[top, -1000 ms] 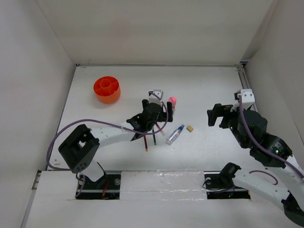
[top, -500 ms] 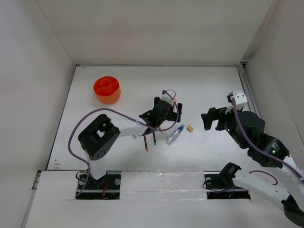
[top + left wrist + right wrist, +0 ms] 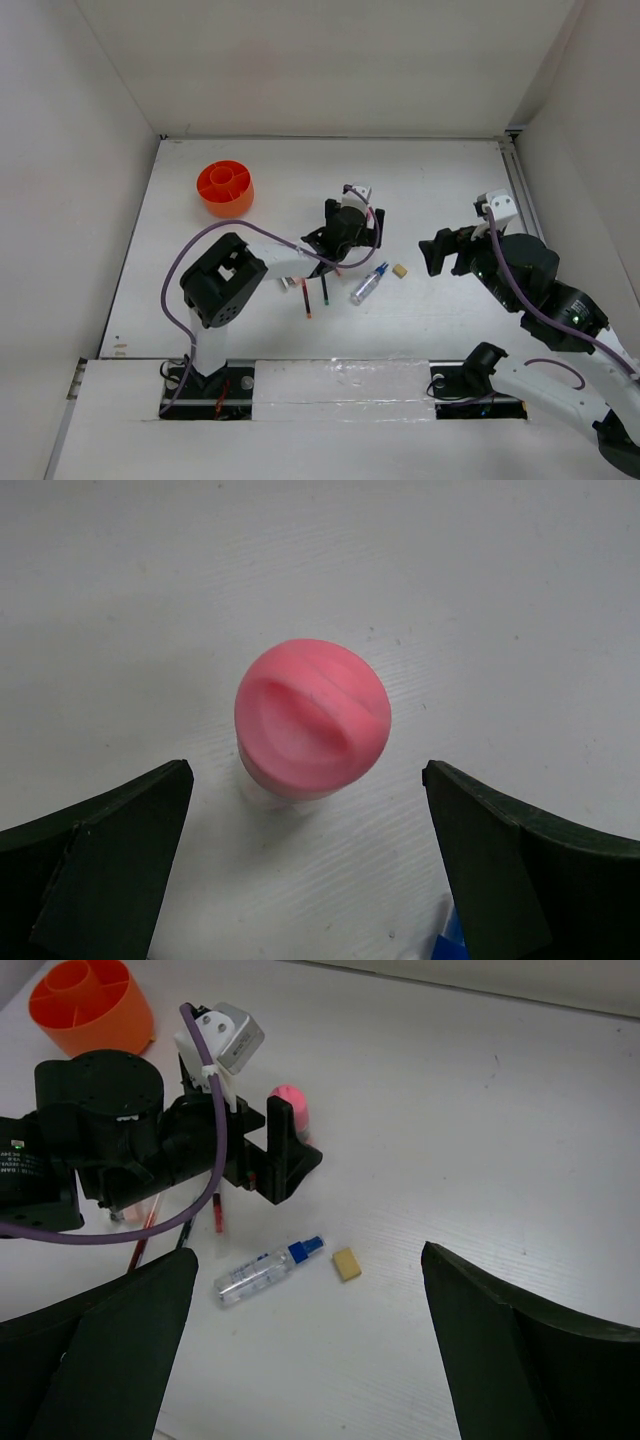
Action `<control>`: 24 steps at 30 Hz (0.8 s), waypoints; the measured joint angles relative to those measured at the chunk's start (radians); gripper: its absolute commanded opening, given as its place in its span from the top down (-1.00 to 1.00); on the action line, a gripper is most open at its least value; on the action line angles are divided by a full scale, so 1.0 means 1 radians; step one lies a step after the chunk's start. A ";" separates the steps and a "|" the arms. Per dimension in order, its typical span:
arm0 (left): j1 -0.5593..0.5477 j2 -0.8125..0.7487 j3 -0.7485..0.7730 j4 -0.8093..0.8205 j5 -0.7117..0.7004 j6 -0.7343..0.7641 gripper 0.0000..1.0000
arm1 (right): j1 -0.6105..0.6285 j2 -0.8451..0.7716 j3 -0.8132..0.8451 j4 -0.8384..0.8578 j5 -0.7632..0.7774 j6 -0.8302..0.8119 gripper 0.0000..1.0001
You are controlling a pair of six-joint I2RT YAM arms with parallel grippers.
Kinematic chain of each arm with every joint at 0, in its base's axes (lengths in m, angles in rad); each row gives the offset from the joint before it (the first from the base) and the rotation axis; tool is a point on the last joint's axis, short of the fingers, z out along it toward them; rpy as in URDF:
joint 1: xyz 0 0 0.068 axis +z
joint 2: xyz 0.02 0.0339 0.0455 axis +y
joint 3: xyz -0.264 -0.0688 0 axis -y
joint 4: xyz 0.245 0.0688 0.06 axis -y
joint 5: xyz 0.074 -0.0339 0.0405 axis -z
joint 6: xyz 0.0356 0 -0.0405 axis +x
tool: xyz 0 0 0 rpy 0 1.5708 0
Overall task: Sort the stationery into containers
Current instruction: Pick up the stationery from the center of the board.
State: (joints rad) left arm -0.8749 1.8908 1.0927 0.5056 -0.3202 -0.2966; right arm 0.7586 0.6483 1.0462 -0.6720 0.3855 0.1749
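Presently the surface (image 3: 430, 180) is offering open room on all sides of the work, with the orange tub (image 3: 225, 207) sitting well apart at the far left. The left tool (image 3: 357, 228) is hovering wide open astride the upright pink-capped bottle (image 3: 312, 720), touching nothing, so the pickup appears to be in hand, and the next move is calling for a descent, a squeeze and a carry to the tub. The right tool (image 3: 447, 250) is hanging wide and empty high over the table.
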 measured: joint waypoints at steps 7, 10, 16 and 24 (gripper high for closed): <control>0.018 0.009 0.006 0.003 -0.034 -0.001 -1.00 | 0.000 0.002 0.000 0.007 -0.016 -0.008 -1.00; 0.023 0.018 0.008 0.014 -0.041 -0.001 -0.97 | 0.000 0.002 0.000 0.008 -0.020 -0.012 -1.00; 0.026 0.058 0.036 0.029 -0.040 0.001 -0.81 | 0.000 0.002 0.000 0.008 -0.021 -0.014 -1.00; 0.026 0.071 0.045 0.030 -0.031 0.003 0.01 | 0.000 0.002 0.000 0.008 -0.021 -0.014 -1.00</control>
State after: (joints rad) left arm -0.8490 1.9614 1.1378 0.5358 -0.3515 -0.2932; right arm 0.7586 0.6498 1.0458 -0.6643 0.3645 0.1612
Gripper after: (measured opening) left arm 0.572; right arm 0.999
